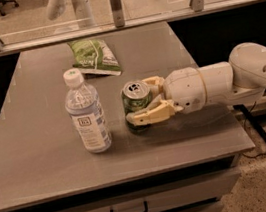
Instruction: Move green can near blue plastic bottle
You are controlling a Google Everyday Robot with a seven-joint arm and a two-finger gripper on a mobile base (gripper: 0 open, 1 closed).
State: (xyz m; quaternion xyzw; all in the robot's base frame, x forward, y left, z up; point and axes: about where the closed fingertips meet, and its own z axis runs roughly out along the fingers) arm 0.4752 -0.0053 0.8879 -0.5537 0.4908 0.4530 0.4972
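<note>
The white arm (pixel 230 81) comes in from the right side and lies low and almost flat over the grey table (pixel 40 159). Its thick rounded wrist part points to the left. At the end, the gripper (pixel 140 101) is opening around the green can (pixel 135 96). One pale yellow finger (pixel 150 114) crosses the front of the can and the other one goes behind it, near the top rim.

The can is upright, with its silver top and pull-tab facing up. Its bottom is at the table surface, in the front half of the table. I cannot tell if it really rests on the table or is just above it. The blue plastic bottle (pixel 88 116) stands upright near the can, on its left, with a small gap between them.

The bottle has a white cap and a pale blue-and-white label with a small dark square mark, but the writing on it cannot be read. The marks on the can are also not readable.

A green snack bag (pixel 94 56) lies flat at the far side of the table, well apart from both; its print is unreadable too.
</note>
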